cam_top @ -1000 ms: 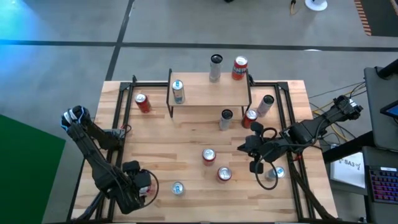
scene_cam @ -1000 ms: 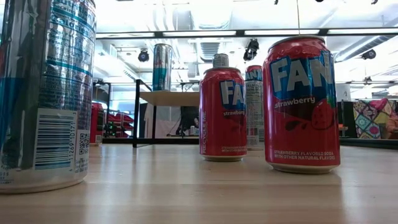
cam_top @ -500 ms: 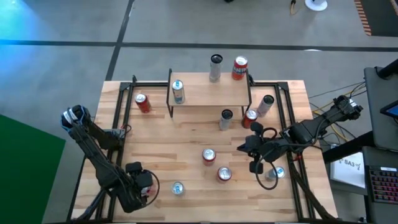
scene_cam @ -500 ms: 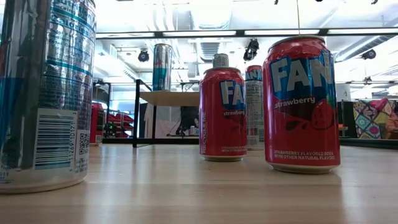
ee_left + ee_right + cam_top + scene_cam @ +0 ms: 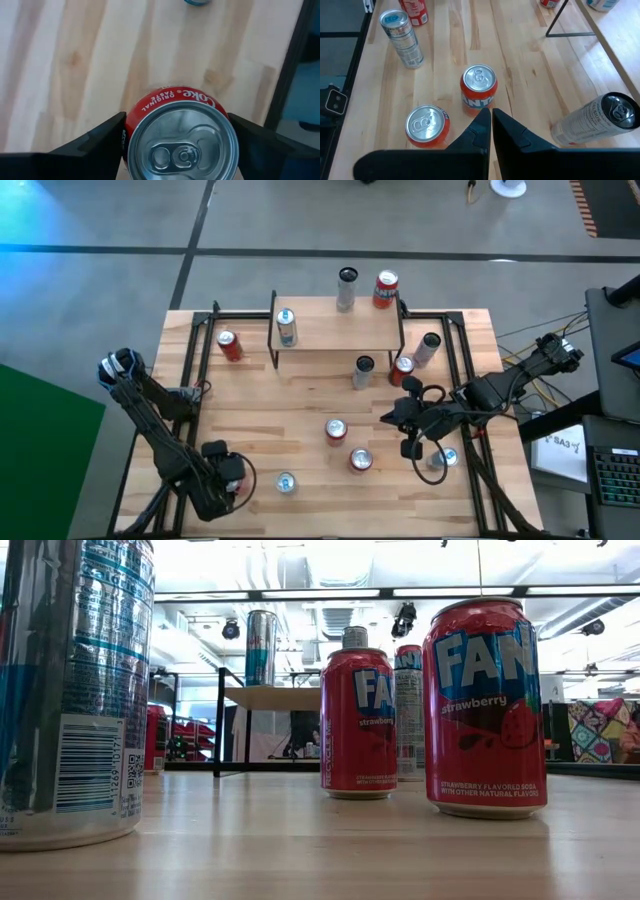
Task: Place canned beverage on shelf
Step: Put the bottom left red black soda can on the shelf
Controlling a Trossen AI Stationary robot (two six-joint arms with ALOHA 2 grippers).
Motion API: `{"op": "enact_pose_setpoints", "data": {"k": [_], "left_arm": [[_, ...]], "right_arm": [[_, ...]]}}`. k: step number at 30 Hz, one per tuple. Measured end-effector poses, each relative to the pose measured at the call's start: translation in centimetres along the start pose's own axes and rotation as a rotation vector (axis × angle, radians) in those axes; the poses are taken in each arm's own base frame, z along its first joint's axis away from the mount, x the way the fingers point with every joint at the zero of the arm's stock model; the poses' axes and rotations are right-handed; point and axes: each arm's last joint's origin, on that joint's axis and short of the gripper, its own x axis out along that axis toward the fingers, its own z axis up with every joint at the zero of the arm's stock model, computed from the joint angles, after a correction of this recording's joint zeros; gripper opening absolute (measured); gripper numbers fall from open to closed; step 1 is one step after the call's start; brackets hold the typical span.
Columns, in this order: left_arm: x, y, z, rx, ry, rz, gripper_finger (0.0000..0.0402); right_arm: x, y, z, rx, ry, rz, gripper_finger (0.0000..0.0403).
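Observation:
A red Coke can (image 5: 182, 140) stands upright near the table's near left corner, between the fingers of my left gripper (image 5: 228, 483), which is shut on it. In the high view the gripper hides most of it. The shelf (image 5: 337, 330) stands at the far middle on thin black legs, and a blue-and-silver can (image 5: 287, 327) rests on its plank top. My right gripper (image 5: 392, 417) hangs shut over the table's right middle, holding nothing, above two red cans (image 5: 479, 90) (image 5: 426, 126). My left gripper pinches the Coke can by its side wall (image 5: 131, 131), just below the top rim, one finger (image 5: 107, 137) on each opposite side. The fingers come from above, pointing steeply down. The can is upright; its own top hides its base.
Red cans stand mid-table (image 5: 335, 431) (image 5: 360, 460), and blue cans at the near edge (image 5: 286, 483) and near right (image 5: 445, 458). More cans stand in front of the shelf (image 5: 363, 370) (image 5: 402, 368), on it (image 5: 346, 288) (image 5: 385, 290) and at far left (image 5: 229, 345). The silver cans stand upright.
My left gripper has sunk a little over the near left corner of the table. Nothing else has visibly moved.

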Motion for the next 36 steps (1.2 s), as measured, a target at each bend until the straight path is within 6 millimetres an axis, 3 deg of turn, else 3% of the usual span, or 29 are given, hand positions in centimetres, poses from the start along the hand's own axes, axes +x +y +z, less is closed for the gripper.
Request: {"op": "enact_pose_setpoints", "data": {"k": [8,16,27,36], "left_arm": [[-3.0,-0.8,1.3,0.034,-0.024,0.010,0.0289],[-6.0,-0.5,5.0,0.079,-0.125,0.019,0.0289],[-10.6,3.7,13.0,0.263,-0.224,0.093,0.0289],[-16.3,10.1,18.8,0.368,-0.353,0.184,0.0289]], "right_arm": [[0.0,0.0,0.0,-0.015,0.001,0.003,0.0009],[0.5,0.2,-0.3,-0.088,-0.012,0.014,0.0009],[1.0,0.1,-0.9,-0.201,0.009,0.007,0.0009],[1.0,0.1,-0.9,-0.242,0.009,0.008,0.0009]]}}
